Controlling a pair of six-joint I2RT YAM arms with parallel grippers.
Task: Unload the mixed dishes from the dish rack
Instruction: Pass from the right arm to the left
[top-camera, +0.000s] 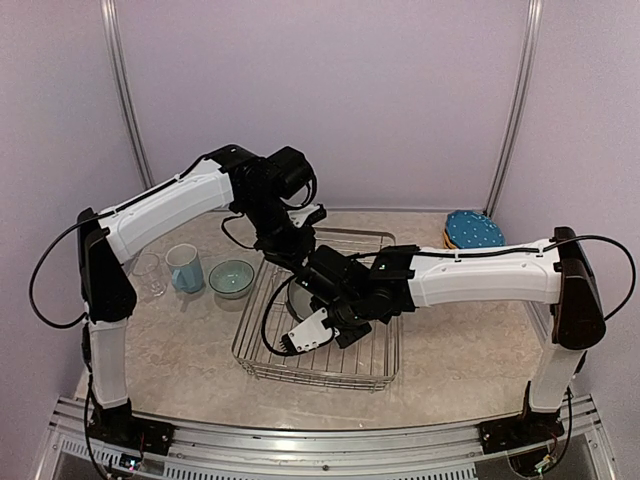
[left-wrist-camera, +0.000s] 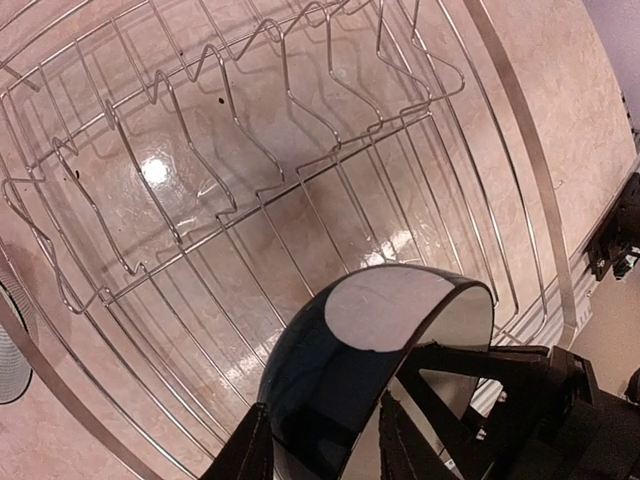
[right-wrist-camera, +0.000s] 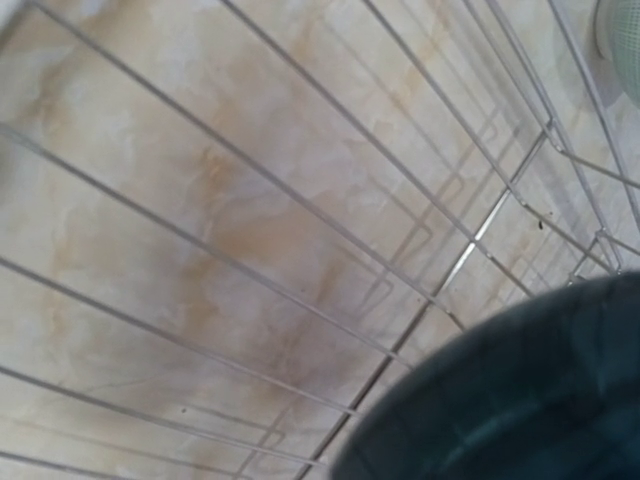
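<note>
left gripper (left-wrist-camera: 322, 425) is above the dish rack (top-camera: 318, 372), jaws either side of the wall of a dark teal bowl (left-wrist-camera: 320, 380) with a white inside. i can't tell if they pinch it. right gripper (left-wrist-camera: 470, 358) is closed, at the bowl's far rim; whether it holds the bowl is unclear. the bowl stands tilted on the rack's wire floor, near the divider prongs. on the table (top-camera: 470, 340) left of the rack are a second bowl (top-camera: 231, 278), a light blue mug (top-camera: 185, 267) and a clear glass (top-camera: 148, 275). a blue plate (top-camera: 473, 229) lies at back right.
</note>
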